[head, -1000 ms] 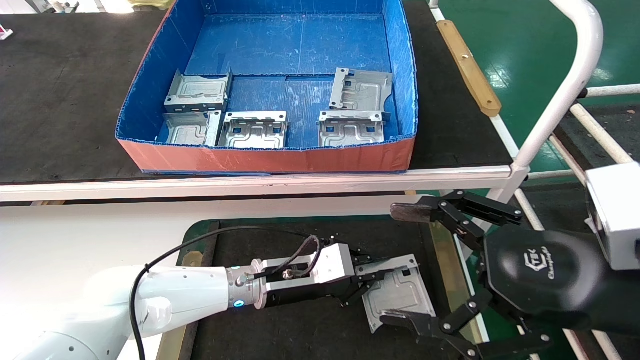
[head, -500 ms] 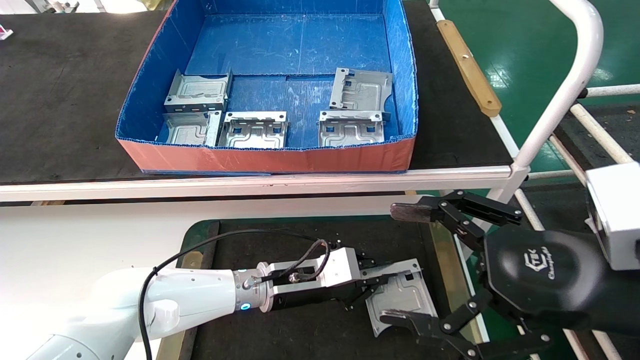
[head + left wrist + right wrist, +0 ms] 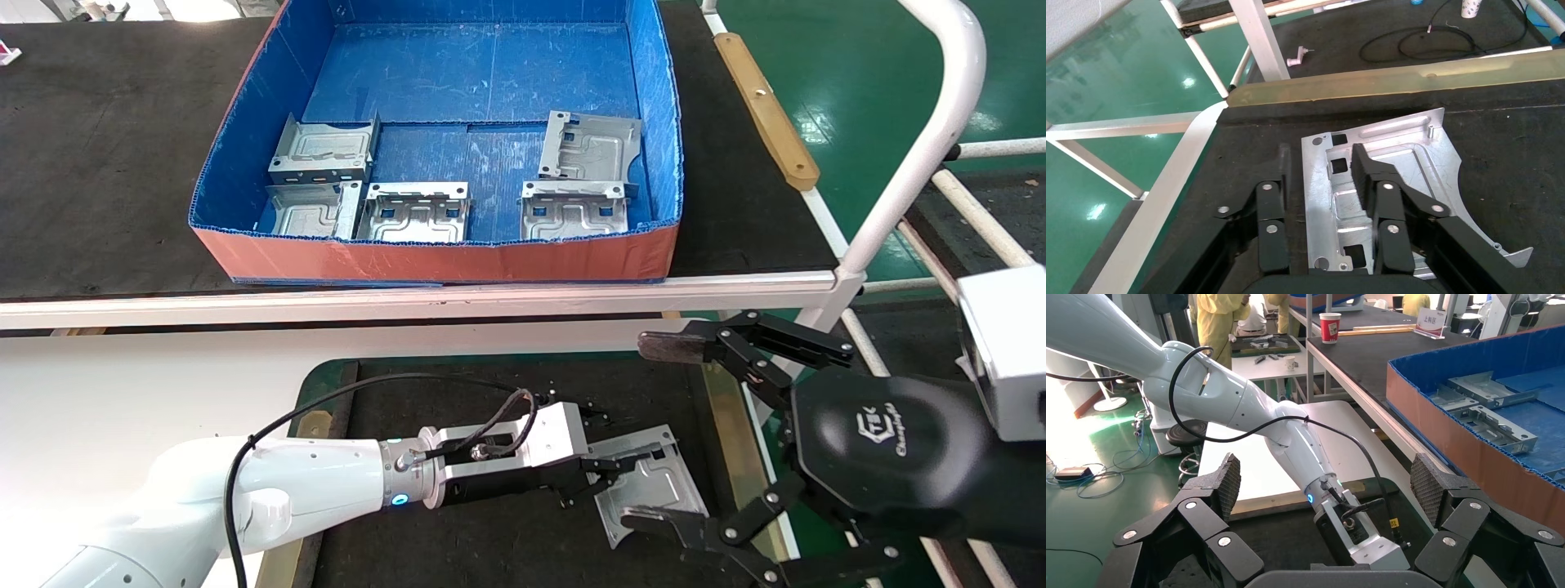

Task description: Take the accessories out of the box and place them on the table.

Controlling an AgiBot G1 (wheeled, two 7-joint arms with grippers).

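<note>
One accessory (image 3: 654,488) lies flat on the black mat (image 3: 490,539) of the white table (image 3: 122,392). My left gripper (image 3: 625,467) is low over its left edge and open. In the left wrist view one finger (image 3: 1281,168) rests beside this accessory (image 3: 1407,177) on the mat and the other finger (image 3: 1364,174) is above it. Several more accessories (image 3: 417,212) lie in the near half of the blue box (image 3: 441,257). My right gripper (image 3: 658,434) hangs open beside the mat's right edge, holding nothing.
The box stands on a black-topped bench (image 3: 98,139) behind the table. A white tube frame (image 3: 940,122) rises at the right. A tan strip (image 3: 731,457) borders the mat on the right. In the right wrist view my left arm (image 3: 1291,435) reaches across the table.
My left gripper shifted a little to the right and lower with the accessory. The accessory now lies flat on the mat and the jaws stand apart. The right arm stayed still.
</note>
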